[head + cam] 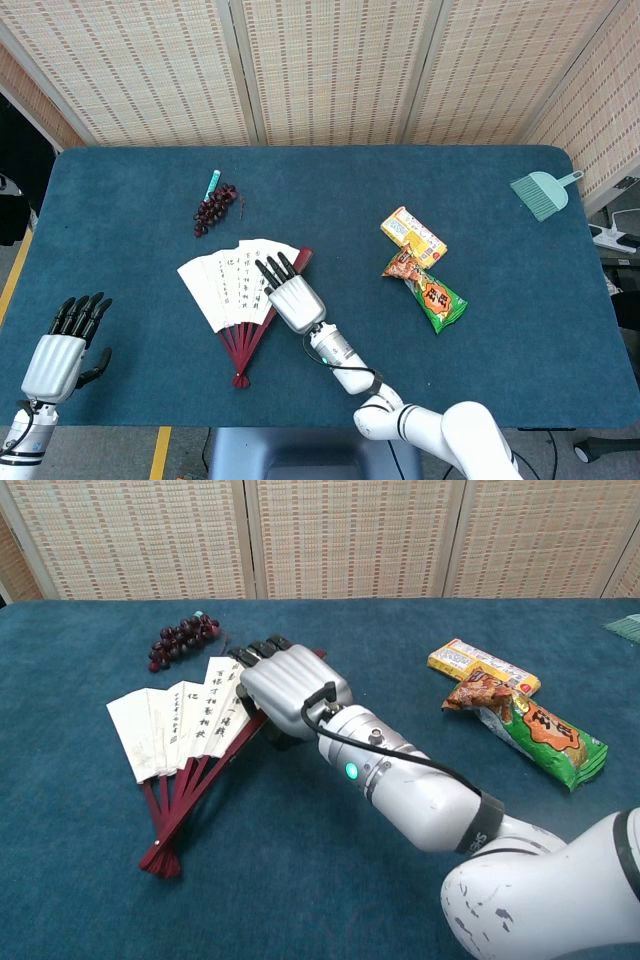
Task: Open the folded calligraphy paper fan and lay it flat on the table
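The paper fan [222,285] lies partly spread on the blue table [500,380]; its white leaves carry black calligraphy and its dark red ribs meet at a pivot near the front. My right hand [290,295] lies palm down on the fan's right edge, fingers stretched over the paper [165,725] and the outer red rib. In the chest view this right hand [290,685] covers the fan's right leaves. Whether the thumb hooks under the rib is hidden. My left hand [65,345] hovers at the front left corner, fingers apart, holding nothing.
A bunch of dark grapes [215,208] lies behind the fan beside a small teal item [212,182]. A yellow snack box [413,233] and a green-orange snack bag [428,290] lie to the right. A teal dustpan [543,192] sits at the far right corner.
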{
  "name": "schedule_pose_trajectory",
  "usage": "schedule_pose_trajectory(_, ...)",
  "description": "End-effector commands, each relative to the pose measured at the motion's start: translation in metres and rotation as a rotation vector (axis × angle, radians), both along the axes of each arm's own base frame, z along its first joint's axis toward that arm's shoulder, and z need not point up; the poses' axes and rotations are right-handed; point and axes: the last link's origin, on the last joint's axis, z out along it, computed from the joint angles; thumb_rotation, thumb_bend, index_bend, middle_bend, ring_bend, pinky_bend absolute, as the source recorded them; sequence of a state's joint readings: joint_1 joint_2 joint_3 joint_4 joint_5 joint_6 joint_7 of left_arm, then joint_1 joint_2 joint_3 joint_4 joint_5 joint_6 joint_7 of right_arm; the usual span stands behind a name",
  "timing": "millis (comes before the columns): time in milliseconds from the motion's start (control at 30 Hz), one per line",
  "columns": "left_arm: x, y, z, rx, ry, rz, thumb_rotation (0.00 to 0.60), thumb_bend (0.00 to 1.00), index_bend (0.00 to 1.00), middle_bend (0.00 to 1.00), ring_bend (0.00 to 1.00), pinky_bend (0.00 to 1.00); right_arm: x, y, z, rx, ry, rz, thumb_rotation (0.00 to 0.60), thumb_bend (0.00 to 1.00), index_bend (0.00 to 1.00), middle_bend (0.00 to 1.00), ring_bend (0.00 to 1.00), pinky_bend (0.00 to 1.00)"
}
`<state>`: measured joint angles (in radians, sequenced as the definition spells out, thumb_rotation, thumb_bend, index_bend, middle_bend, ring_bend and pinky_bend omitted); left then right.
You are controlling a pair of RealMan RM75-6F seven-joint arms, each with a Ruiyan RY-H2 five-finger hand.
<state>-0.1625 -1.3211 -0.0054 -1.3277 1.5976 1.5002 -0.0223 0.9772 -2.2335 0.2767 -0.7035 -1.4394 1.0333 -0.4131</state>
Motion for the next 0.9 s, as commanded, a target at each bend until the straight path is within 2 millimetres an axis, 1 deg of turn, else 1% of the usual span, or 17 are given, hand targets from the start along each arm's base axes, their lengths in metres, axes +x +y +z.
schedule_pose_trajectory(33, 0.002, 0.000, -0.003, -0.016, -0.014, -0.006, 0.600, 0.43, 0.00, 0.00, 0.00, 0.05, 0.013, -0.004, 0.029, -0.047, -0.065, 0.055, 0.600, 0.51, 0.66, 0.03, 0.00, 0.00)
schedule_pose_trajectory(100, 0.004, 0.001, -0.005, -0.026, -0.018, -0.013, 0.600, 0.44, 0.00, 0.00, 0.00, 0.05, 0.020, -0.004, 0.045, -0.058, -0.095, 0.068, 0.600, 0.51, 0.68, 0.04, 0.00, 0.00)
schedule_pose_trajectory(200, 0.004, 0.003, -0.007, -0.042, -0.029, -0.015, 0.600, 0.44, 0.00, 0.00, 0.00, 0.05, 0.032, -0.001, 0.071, -0.025, -0.172, 0.024, 0.600, 0.51, 0.69, 0.04, 0.00, 0.00)
schedule_pose_trajectory(300, 0.003, 0.006, -0.012, -0.066, -0.050, -0.014, 0.600, 0.44, 0.03, 0.00, 0.00, 0.05, 0.043, 0.001, 0.099, 0.007, -0.212, -0.022, 0.600, 0.51, 0.70, 0.04, 0.00, 0.00)
schedule_pose_trajectory(333, 0.004, 0.007, -0.013, -0.074, -0.059, -0.013, 0.600, 0.44, 0.04, 0.00, 0.00, 0.05, 0.045, 0.002, 0.105, 0.009, -0.218, -0.029, 0.600, 0.51, 0.70, 0.05, 0.00, 0.00)
schedule_pose_trajectory(433, 0.004, 0.007, -0.015, -0.083, -0.071, -0.014, 0.600, 0.44, 0.07, 0.00, 0.00, 0.05, 0.048, 0.002, 0.112, 0.011, -0.218, -0.038, 0.600, 0.51, 0.71, 0.05, 0.00, 0.00)
schedule_pose_trajectory(500, 0.005, 0.009, -0.019, -0.112, -0.113, -0.009, 0.600, 0.44, 0.11, 0.00, 0.00, 0.05, 0.055, 0.002, 0.130, -0.002, -0.232, -0.047, 0.600, 0.51, 0.72, 0.06, 0.00, 0.00)
schedule_pose_trajectory(533, 0.007, 0.012, -0.022, -0.129, -0.146, -0.011, 0.600, 0.44, 0.13, 0.00, 0.00, 0.05, 0.063, 0.003, 0.145, -0.009, -0.260, -0.053, 0.600, 0.51, 0.72, 0.07, 0.00, 0.00)
schedule_pose_trajectory(567, 0.008, 0.015, -0.024, -0.133, -0.159, -0.017, 0.600, 0.44, 0.14, 0.00, 0.00, 0.05, 0.067, 0.004, 0.154, 0.004, -0.273, -0.069, 0.600, 0.51, 0.73, 0.07, 0.00, 0.00)
schedule_pose_trajectory(733, 0.009, 0.023, -0.031, -0.159, -0.219, -0.020, 0.600, 0.44, 0.17, 0.00, 0.00, 0.05, 0.089, 0.009, 0.180, 0.077, -0.340, -0.161, 0.600, 0.51, 0.76, 0.09, 0.00, 0.00)
schedule_pose_trajectory(833, 0.011, 0.027, -0.035, -0.169, -0.270, -0.017, 0.600, 0.44, 0.19, 0.00, 0.00, 0.05, 0.104, 0.008, 0.192, 0.085, -0.374, -0.187, 0.600, 0.52, 0.77, 0.10, 0.00, 0.00)
schedule_pose_trajectory(900, 0.015, 0.030, -0.038, -0.179, -0.328, -0.014, 0.600, 0.44, 0.20, 0.00, 0.00, 0.05, 0.112, 0.008, 0.196, 0.105, -0.401, -0.210, 0.600, 0.52, 0.79, 0.11, 0.00, 0.00)
